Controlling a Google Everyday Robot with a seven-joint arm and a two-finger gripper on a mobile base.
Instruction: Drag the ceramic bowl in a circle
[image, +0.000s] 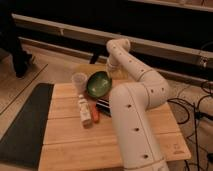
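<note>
The ceramic bowl (99, 83), glossy green with a paler inside, is held up at the back middle of the wooden table (65, 145), tilted so its inside faces me. My arm reaches up and over from its white base, and the wrist comes down at the bowl's far right rim. The gripper (109, 70) is there, shut on that rim as far as I can see; its tips are partly hidden behind the bowl and wrist.
A small translucent cup (78, 80) stands just left of the bowl. In front of the bowl lie a white bottle (84, 110), an orange item (95, 114) and a dark object (103, 106). A dark mat (22, 125) borders the table's left; cables (197, 107) lie at right.
</note>
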